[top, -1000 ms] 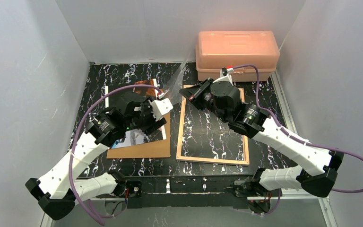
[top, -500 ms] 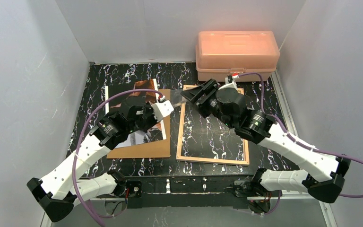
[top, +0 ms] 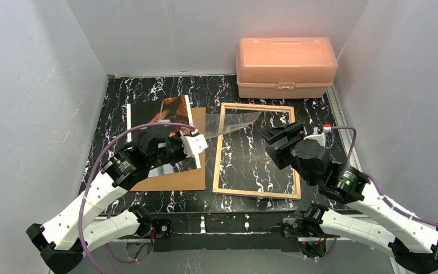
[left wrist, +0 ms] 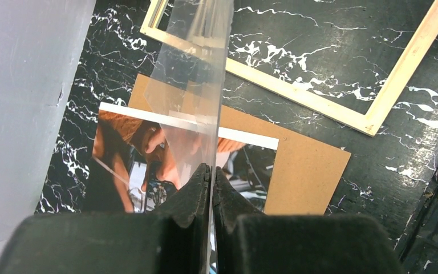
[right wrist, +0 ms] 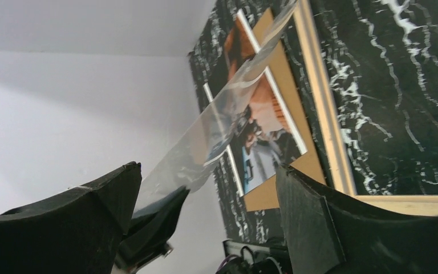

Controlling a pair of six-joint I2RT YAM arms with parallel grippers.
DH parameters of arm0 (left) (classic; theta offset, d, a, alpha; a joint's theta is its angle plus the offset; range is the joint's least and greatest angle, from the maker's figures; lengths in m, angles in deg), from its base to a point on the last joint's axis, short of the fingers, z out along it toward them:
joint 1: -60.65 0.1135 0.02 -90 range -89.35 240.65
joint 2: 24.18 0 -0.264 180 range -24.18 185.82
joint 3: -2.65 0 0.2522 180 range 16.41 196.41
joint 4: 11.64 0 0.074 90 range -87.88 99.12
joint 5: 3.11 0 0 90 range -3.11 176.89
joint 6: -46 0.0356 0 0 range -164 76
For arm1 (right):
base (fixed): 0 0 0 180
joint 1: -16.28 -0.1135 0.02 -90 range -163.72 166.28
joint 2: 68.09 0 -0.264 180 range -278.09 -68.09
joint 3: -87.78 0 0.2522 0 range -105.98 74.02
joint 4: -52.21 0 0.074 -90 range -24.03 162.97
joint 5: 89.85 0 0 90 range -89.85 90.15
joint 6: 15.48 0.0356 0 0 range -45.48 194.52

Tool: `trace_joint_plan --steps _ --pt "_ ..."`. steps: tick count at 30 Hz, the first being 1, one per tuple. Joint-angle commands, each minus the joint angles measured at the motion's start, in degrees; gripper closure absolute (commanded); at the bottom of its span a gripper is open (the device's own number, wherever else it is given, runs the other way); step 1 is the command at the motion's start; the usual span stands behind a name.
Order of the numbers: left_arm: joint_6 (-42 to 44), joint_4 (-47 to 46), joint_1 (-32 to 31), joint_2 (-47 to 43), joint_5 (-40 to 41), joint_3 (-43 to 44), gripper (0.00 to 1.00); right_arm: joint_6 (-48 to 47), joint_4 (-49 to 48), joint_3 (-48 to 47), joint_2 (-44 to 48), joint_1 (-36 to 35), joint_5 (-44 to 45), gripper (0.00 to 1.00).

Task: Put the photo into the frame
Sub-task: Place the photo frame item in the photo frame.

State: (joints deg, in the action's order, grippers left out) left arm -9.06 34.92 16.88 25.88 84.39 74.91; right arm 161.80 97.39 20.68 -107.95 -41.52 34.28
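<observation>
From the top, a handover is finishing: the right arm [top: 342, 182], which was pinching the far tip of the clear flexible rectangular pane [top: 234, 121] a second ago, is now pulling back toward 4 o'clock with its jaws released and spread wide, while the left arm [top: 111, 177] is keeping its jaws clenched on the pane's near edge. The pane is now sagging toward 2 o'clock over the 11 o'clock corner of the thin light-wood rectangular frame [top: 218, 154]. The glossy dark-and-orange photo [top: 165, 111] is lying on the plain brown backing board [top: 177, 180], at 9 o'clock of the frame, so it is not yet going in. The orange plastic lidded box [top: 285, 63] is crowding the frame's 12 o'clock rail, and the right arm is overhanging its 3 o'clock rail. From the left wrist, the pane [left wrist: 194, 85] is standing edge-on above the photo [left wrist: 120, 154] and board [left wrist: 302, 171], with the frame [left wrist: 296, 94] and the black marbled tabletop [left wrist: 319, 45] lying open toward 1 o'clock. From the right wrist, the pane [right wrist: 234, 114] is hanging free between the spread jaws, the photo [right wrist: 274, 145] and frame [right wrist: 322, 103] showing beyond.
</observation>
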Motion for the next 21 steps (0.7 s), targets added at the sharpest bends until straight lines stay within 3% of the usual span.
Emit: trace_joint_plan --steps 1,5,11,21 --pt "0.72 -0.05 -0.56 -1.39 -3.11 -0.12 1.00 4.58 -1.19 1.54 -3.55 0.00 7.71 0.03" --pt "0.50 0.76 -0.56 -2.31 -2.99 -1.02 1.00 2.77 -6.89 0.28 -9.65 1.96 5.92 0.01" --pt "0.01 0.97 -0.60 -4.76 -2.55 -3.44 1.00 2.86 -15.24 2.15 -17.30 12.66 -10.68 0.01" --pt "0.63 1.05 -0.58 -6.88 -3.90 -6.03 1.00 2.93 -22.69 5.09 -22.78 15.16 -20.25 0.01"
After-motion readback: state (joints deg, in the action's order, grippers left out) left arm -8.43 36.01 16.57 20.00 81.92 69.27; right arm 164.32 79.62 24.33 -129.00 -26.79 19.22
